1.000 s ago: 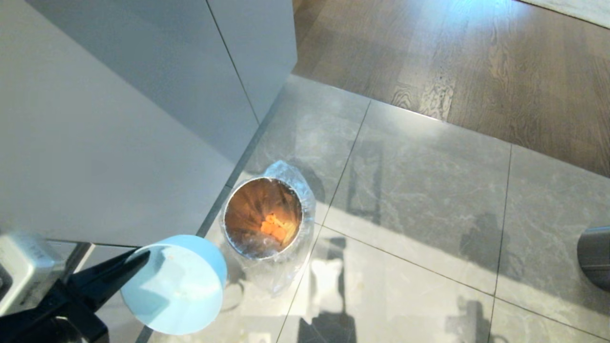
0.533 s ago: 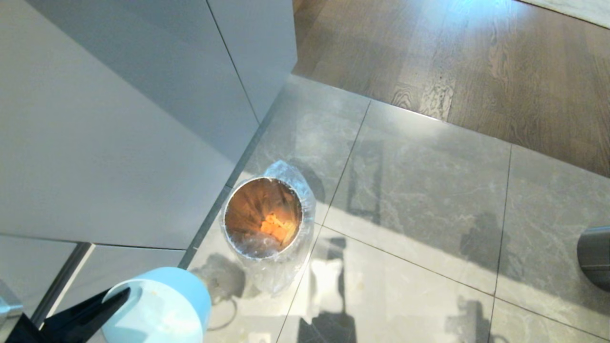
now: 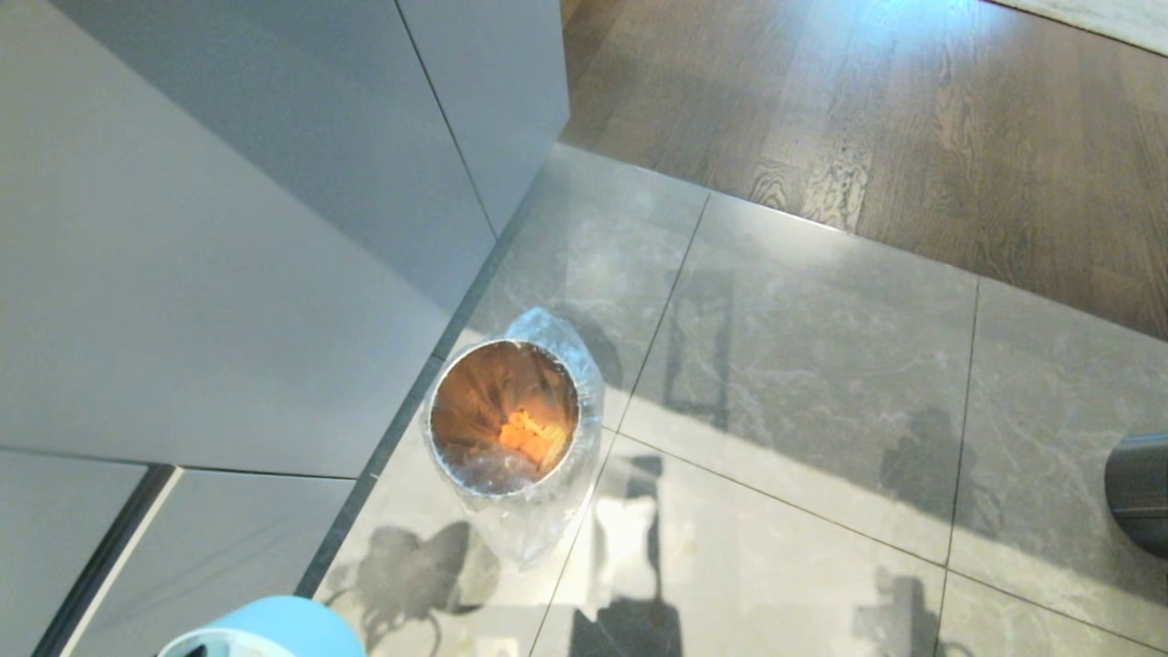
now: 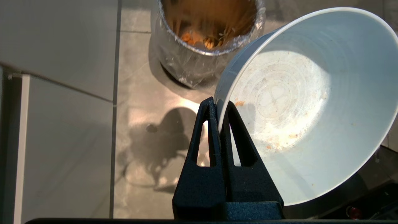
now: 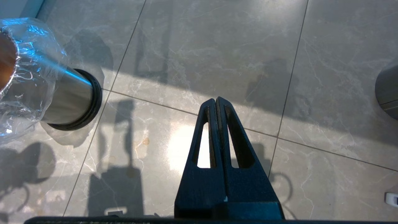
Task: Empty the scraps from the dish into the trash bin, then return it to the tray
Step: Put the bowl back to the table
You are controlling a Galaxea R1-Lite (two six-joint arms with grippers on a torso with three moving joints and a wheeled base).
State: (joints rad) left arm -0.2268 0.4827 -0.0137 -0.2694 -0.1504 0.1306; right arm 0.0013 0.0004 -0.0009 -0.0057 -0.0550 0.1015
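Left gripper (image 4: 219, 107): black, two slotted fingers pressed together on the rim of the dish (image 4: 311, 102), one finger inside the wall, one outside. Grip is at the rim edge only; the rest of the dish hangs free beyond the fingertips.

Dish: pale blue, small, round. Held tilted, its open mouth turned toward the wrist camera. Inside bare except for a few orange smears and crumbs. From the head view only a sliver of its blue wall (image 3: 274, 630) shows at the lower left edge, well short of the bin.

Scraps (image 3: 527, 436): orange and yellowish pieces lying at the bottom of the trash bin (image 3: 511, 506). Emptying looks done.

Trash bin: round, clear crinkled bag folded over the rim, coppery inside, standing on the grey floor tiles (image 3: 803, 365) just beside the pale cabinet front (image 3: 228, 274). It lies ahead of the left gripper, past the dish.

Right gripper (image 5: 216, 102): fingers pressed together, nothing between them, hanging over bare tile, the bin off to its side.

Tray: not in any view. Judged remaining step: carry the dish to it. The left arm already holds the dish, so that arm is the nearer one; the bin gives no bearing on where the tray lies.

Second bin (image 3: 1141, 493): dark steel cylinder, at the right edge, well apart.
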